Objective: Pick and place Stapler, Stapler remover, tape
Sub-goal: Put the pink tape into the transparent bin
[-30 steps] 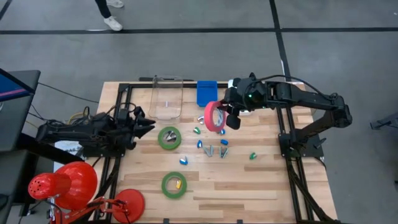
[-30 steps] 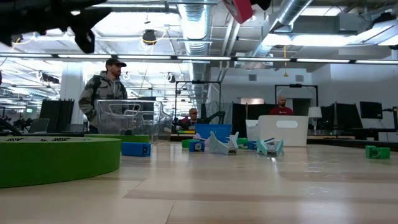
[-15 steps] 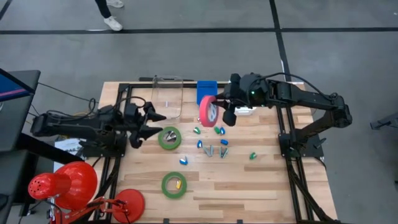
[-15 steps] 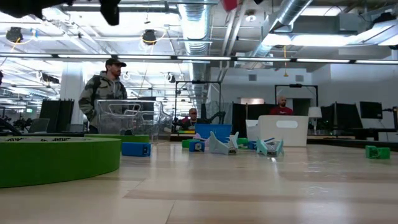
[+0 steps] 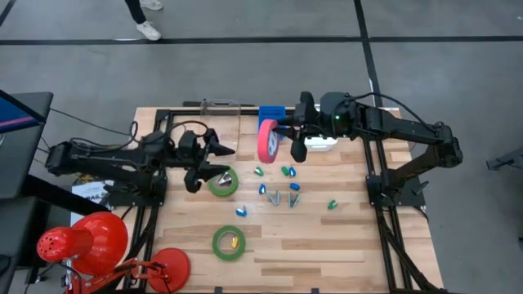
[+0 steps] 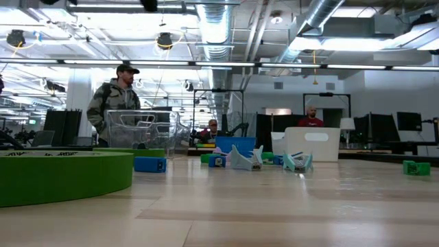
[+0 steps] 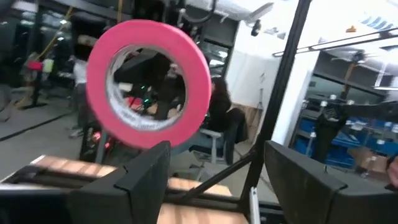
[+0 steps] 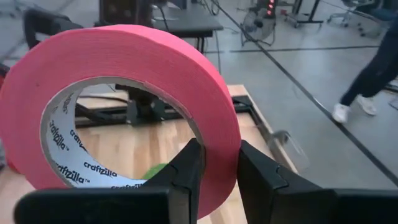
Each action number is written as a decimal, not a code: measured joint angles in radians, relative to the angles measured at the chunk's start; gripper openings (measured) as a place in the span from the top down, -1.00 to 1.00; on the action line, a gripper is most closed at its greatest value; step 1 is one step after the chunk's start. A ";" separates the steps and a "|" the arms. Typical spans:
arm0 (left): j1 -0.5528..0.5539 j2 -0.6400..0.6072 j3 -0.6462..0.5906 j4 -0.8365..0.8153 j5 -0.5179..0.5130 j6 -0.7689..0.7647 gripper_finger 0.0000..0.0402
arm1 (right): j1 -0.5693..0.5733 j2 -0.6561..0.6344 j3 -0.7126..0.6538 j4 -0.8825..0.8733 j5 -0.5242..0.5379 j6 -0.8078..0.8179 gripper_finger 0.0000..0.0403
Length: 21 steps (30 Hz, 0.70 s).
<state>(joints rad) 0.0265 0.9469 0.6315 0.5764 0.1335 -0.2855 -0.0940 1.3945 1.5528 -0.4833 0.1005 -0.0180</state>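
I am carrying the red-pink tape roll (image 5: 267, 140) in my right gripper (image 5: 282, 140), the fingers pinching its band — in the right wrist view the two dark fingers are clamping the ring's wall (image 8: 214, 155). Over the last second I have been swinging it away from the scattered small items toward the back of the table, and it is now hanging in the air just in front of the blue bin (image 5: 272, 117), beside the clear container (image 5: 219, 122).

My left gripper (image 5: 219, 159) has meanwhile been reaching in from the table's left edge and spreading its fingers wide; it is now hovering empty high above the nearer green tape roll (image 5: 221, 181). The second green roll (image 5: 230, 242) is lying untouched near the front — so I judge the red-pink roll is still being held high and my left gripper is being lined up to take it.
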 joint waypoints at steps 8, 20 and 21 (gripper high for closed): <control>0.000 0.112 0.091 0.014 0.031 0.050 -0.23 | 0.000 0.001 0.000 0.008 -0.003 0.017 0.64; 0.000 0.239 0.175 0.068 0.030 0.085 -0.20 | 0.006 0.043 -0.001 0.005 -0.039 0.043 0.64; 0.000 0.248 0.179 0.069 0.030 0.086 -0.20 | 0.008 0.051 0.001 0.016 -0.047 0.044 0.64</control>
<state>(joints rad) 0.0265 1.1950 0.8102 0.6452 0.1638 -0.1996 -0.0856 1.4458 1.5539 -0.4676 0.0534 0.0255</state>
